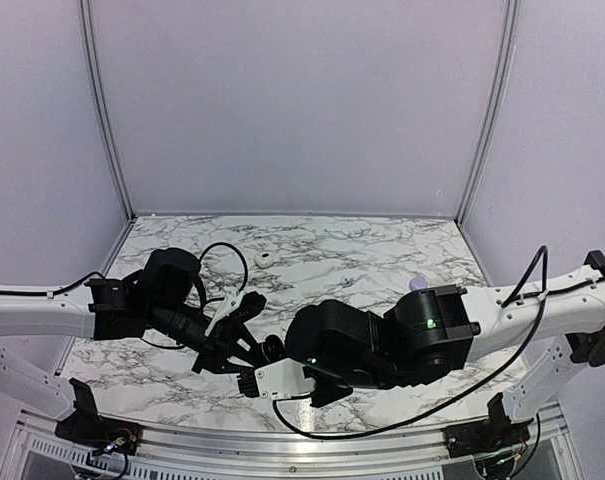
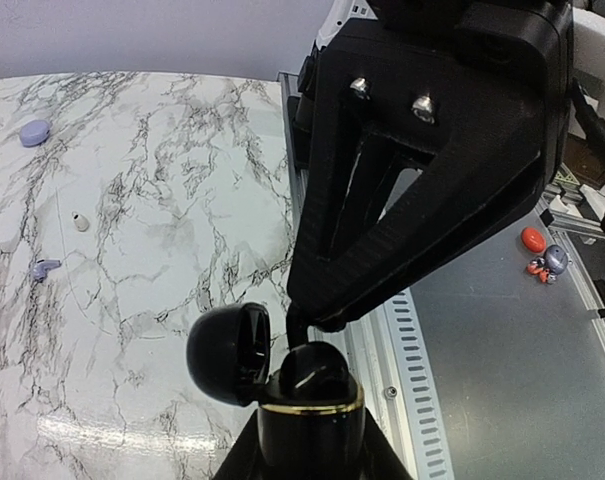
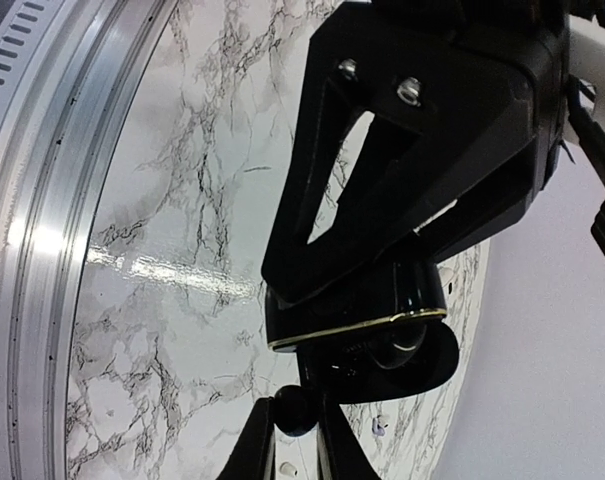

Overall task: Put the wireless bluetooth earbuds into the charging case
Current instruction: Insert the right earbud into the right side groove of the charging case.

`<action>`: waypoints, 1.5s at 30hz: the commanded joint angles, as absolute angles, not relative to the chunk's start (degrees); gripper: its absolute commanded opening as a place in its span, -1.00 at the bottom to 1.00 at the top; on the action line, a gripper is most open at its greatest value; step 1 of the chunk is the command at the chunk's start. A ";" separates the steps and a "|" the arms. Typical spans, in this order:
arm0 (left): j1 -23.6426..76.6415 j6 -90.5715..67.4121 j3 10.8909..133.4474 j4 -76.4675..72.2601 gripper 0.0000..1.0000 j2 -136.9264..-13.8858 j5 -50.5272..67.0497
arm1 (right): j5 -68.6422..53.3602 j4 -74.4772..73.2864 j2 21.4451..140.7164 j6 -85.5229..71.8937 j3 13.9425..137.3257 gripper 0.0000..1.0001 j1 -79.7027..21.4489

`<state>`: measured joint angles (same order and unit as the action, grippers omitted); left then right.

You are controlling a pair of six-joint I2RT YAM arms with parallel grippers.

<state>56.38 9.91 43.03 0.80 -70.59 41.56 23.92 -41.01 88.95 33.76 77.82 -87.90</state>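
Your left gripper (image 2: 310, 442) is clamped tight on the black charging case (image 2: 312, 385), holding it upright by the lower body. A gold band (image 2: 312, 408) runs round the case rim. The lid (image 2: 227, 352) is hinged open and hangs off to one side. I can't make out any lettering or logo on the case. Its inside is too dark to tell whether anything sits in it.

Your right gripper (image 3: 294, 445) is closed to a pinch on a black earbud (image 3: 295, 408). Its fingertips sit right over the open mouth of the case, just beside the lid. I can't tell whether the bud touches the socket.

The other buds are loose on the marble table (image 2: 162, 200), well apart from the case. A white earbud (image 2: 80, 221) lies on its own, with a lilac earbud (image 2: 44, 268) near it. A lilac case (image 2: 34, 132) sits further off, shut.

A small red piece (image 2: 533, 238) lies on the grey deck (image 2: 482, 380) past the table edge.
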 commanded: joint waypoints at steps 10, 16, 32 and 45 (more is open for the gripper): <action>56.95 8.86 45.68 -4.50 -1.00 -70.06 44.10 | 22.80 -39.99 91.94 33.77 82.81 -0.95 -89.01; 56.95 8.36 44.24 -6.76 -1.00 -68.18 43.08 | 23.78 -39.10 91.50 33.93 81.54 -0.93 -89.03; 56.83 7.43 42.19 -9.43 -1.00 -66.37 42.30 | 28.72 -34.80 89.89 33.84 81.74 -0.48 -89.02; 56.26 6.86 41.00 -10.61 -1.00 -65.51 41.68 | 29.84 -29.47 87.59 37.07 81.99 -0.22 -88.95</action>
